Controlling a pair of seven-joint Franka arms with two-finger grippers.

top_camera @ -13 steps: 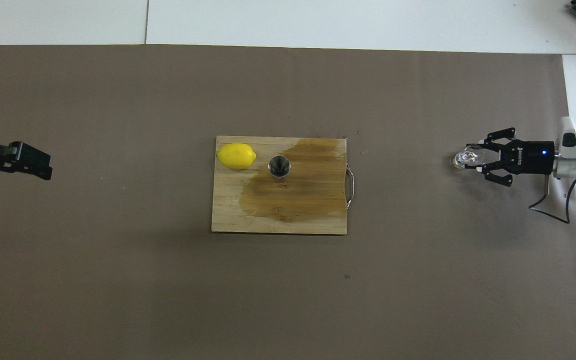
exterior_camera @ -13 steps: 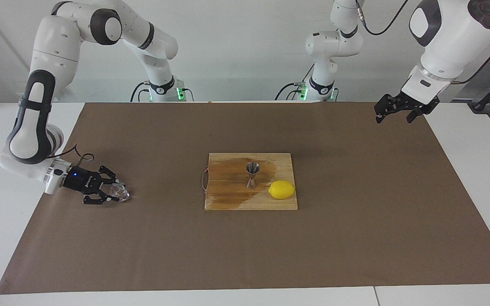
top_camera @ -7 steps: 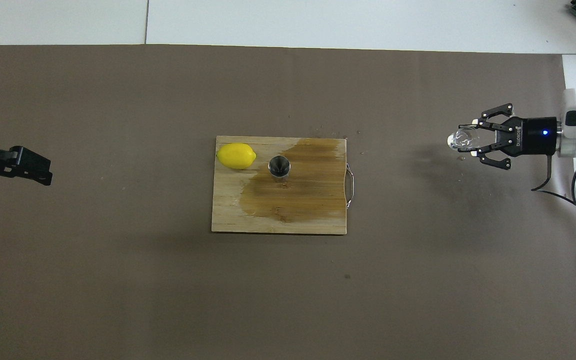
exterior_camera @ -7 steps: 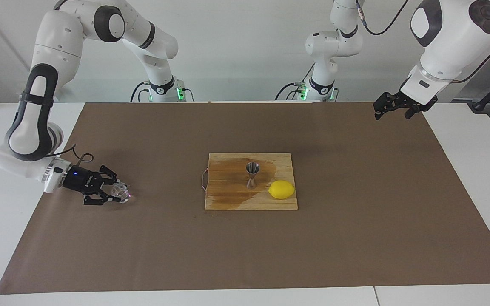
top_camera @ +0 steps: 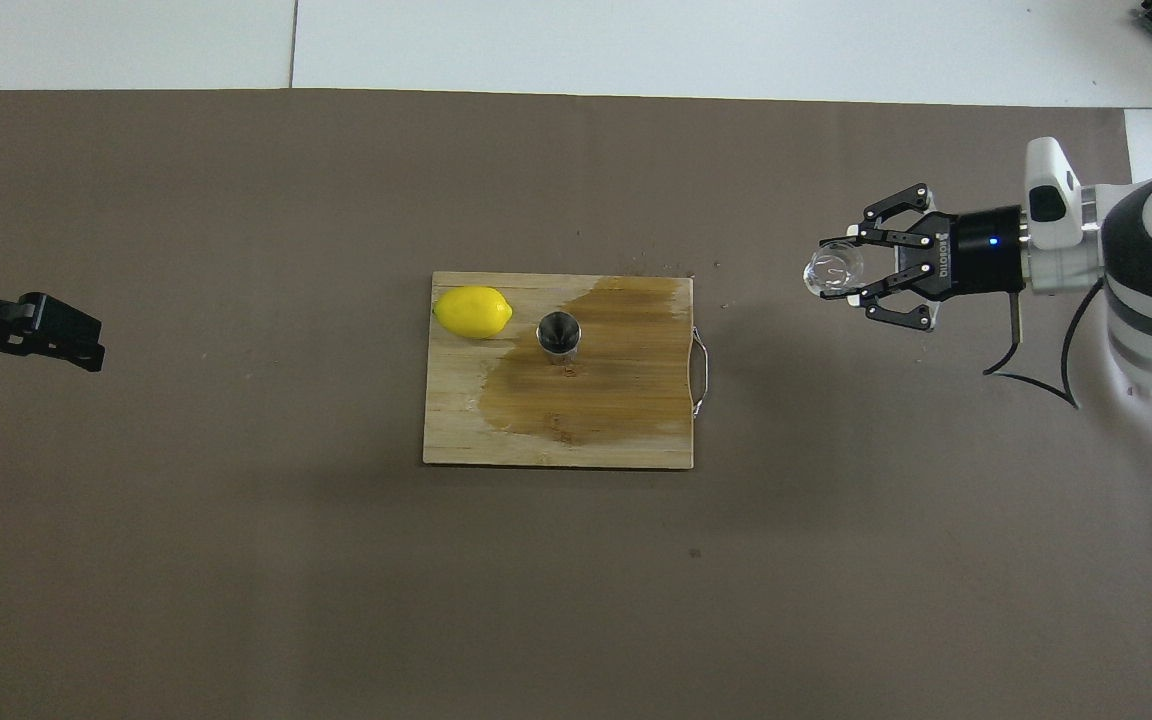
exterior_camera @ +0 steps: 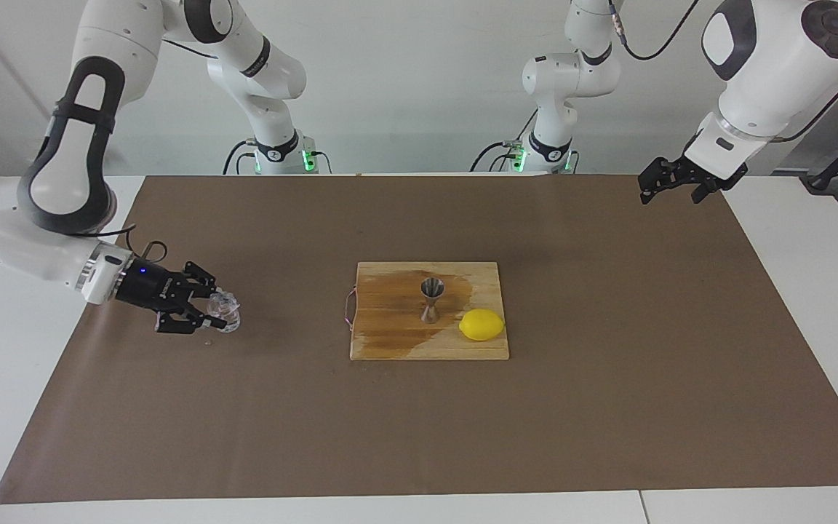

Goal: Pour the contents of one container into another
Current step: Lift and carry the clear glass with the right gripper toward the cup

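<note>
- Right hand (exterior_camera: 209,311) pinching glass cup (exterior_camera: 225,314), raised over the brown mat (exterior_camera: 419,407).
- Jigger (exterior_camera: 431,298) upright on cutting board (exterior_camera: 390,342).
- Left hand (exterior_camera: 670,188) spread, waiting.

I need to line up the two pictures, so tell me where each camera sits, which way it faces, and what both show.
Facing view: high across the table, looking at the robots; both arms show in large part, bases at top, right end effector holding the glass cup.
Overhead view: high above the robots' end, looking steeply down; only the left end effector and the right arm's wrist show.
Shared: cutting board, jigger, lemon, brown mat, half a turn apart.
</note>
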